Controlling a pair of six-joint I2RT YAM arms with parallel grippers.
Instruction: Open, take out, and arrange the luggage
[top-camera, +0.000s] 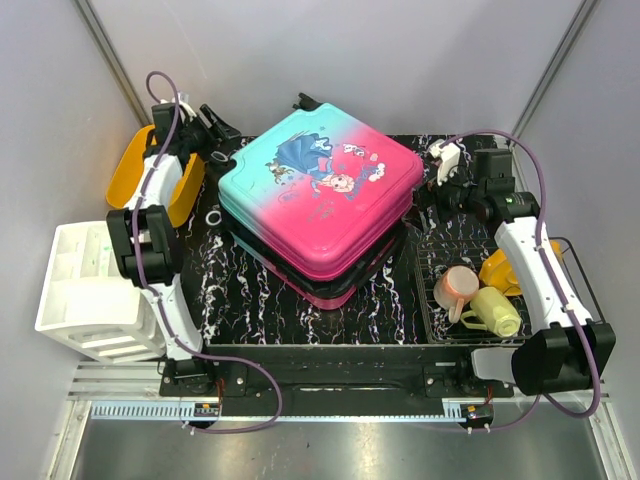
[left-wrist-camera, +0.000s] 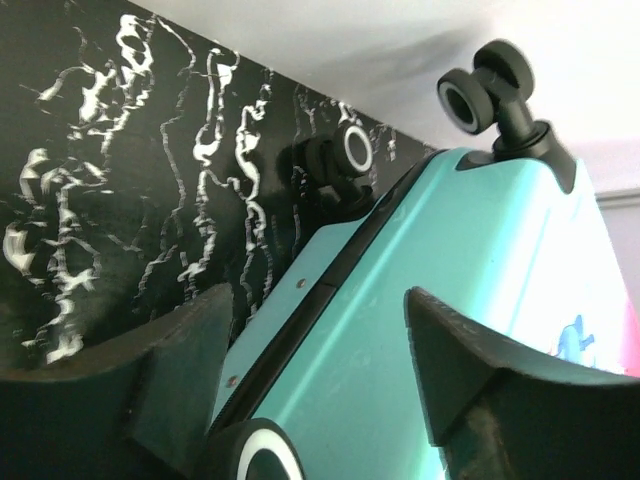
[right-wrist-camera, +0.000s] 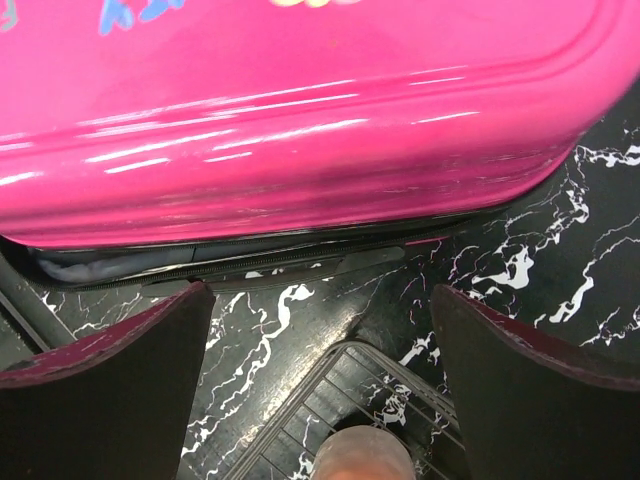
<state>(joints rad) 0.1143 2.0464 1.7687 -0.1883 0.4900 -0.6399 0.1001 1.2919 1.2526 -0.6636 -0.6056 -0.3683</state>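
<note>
Luggage (top-camera: 318, 205): you have it lying flat, print up, mid table (top-camera: 250, 300).
Left gripper (left-wrist-camera: 318, 330): your jaws are spread, table's far-left, at the teal wheeled end.
Right gripper (right-wrist-camera: 320, 300): your jaws are spread wide, table's far-right, facing the pink side.

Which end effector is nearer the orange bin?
Left. The left end effector is between the orange bin and the luggage; the right end effector is on the luggage's opposite side.
</note>
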